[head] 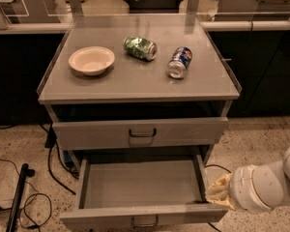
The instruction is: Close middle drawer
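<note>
The middle drawer (135, 183) of the grey cabinet (135, 81) is pulled far out. It is a wide, shallow, empty grey tray with a low front and a small dark loop handle (145, 222) at the bottom edge of the view. My gripper (218, 192), yellowish at the end of a white arm (266, 185), is at the lower right, right beside the drawer's front right corner, outside its right wall. I cannot tell whether it touches the drawer.
Above it, the taller-fronted drawer (87, 132) with a bigger dark handle (142, 133) stands slightly out. On the cabinet top lie a cream bowl (91, 60), a green can (140, 48) and a blue can (179, 62). Cables and a black pole (15, 199) lie on the floor at left.
</note>
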Tool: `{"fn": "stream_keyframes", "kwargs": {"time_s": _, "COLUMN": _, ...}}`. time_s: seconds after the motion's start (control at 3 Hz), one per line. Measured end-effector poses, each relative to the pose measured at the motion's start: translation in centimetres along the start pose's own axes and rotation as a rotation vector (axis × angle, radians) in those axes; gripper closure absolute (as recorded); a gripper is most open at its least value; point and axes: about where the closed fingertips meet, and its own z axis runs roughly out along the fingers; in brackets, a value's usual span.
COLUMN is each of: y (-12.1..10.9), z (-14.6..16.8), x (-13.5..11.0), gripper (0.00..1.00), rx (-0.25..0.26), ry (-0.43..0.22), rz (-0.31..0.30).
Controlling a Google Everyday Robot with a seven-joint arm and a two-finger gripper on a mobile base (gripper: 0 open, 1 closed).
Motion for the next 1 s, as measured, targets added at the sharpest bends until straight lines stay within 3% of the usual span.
{"fn": "stream_keyframes", "kwargs": {"time_s": 0.33, "y": 0.8, "z": 3.4, "x": 1.4, "gripper": 1.0, "rx": -0.039, "ry": 0.005, "rz": 0.01}}
{"fn": "stream_keyframes", "kwargs": {"time_s": 1.0, "y": 1.7, "z": 8.8, "x": 4.8, "gripper": 1.0, "rx": -0.043, "ry": -0.022, "rz": 0.038}}
